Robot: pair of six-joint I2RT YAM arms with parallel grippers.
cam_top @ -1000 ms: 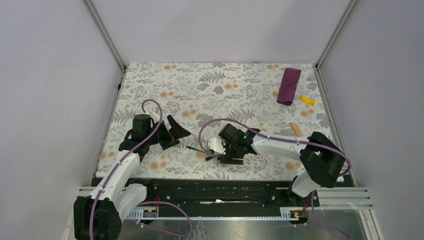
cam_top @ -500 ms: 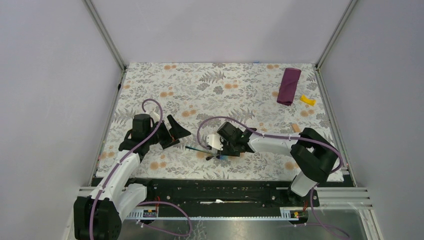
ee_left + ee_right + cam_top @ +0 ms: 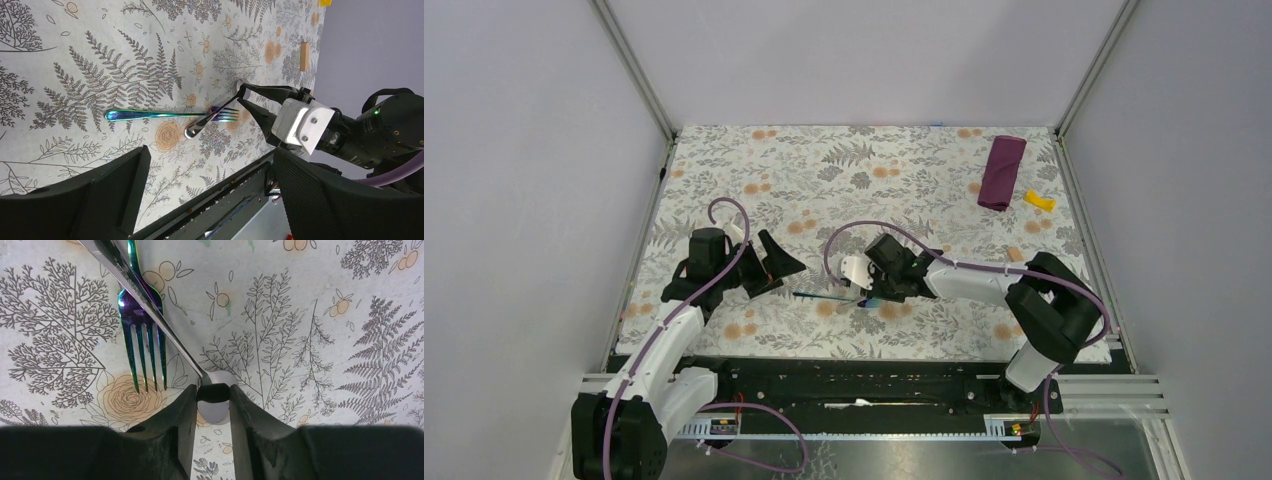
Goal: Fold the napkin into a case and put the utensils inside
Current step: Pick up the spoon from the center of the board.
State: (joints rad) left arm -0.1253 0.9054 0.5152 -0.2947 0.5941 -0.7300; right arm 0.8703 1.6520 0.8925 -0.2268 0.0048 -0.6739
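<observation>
Two utensils lie together near the middle of the flower-patterned worktop (image 3: 724,170), close to its near edge and between the two arms: one fork (image 3: 150,114) with a blue-green iridescent sheen and one silver spoon (image 3: 207,121). The fork lies roughly left to right, handle to the left and four tines to the right. The spoon's handle slants across the fork's neck just behind the tines, so the two pieces cross.

One right pincer (image 3: 214,396) reaches in low from the right. Its two fingers are clenched narrowly on the spoon's bowl, one finger on each side, and the bowl fills the gap between them. The fork sits just beside that grip, and neither finger touches it.

One left pincer (image 3: 769,267) hangs over the left part of the worktop, to the left of the fork's handle. Its fingers are spread wide and released, with nothing between them.

One napkin (image 3: 1002,172), dark purple, is folded into a narrow oblong packet in the far right corner, well apart from both utensils and both pincers. One small yellow piece (image 3: 1040,201) lies just to its right. One small brown block (image 3: 1018,259) lies nearer, by the right edge, beside the right arm.
</observation>
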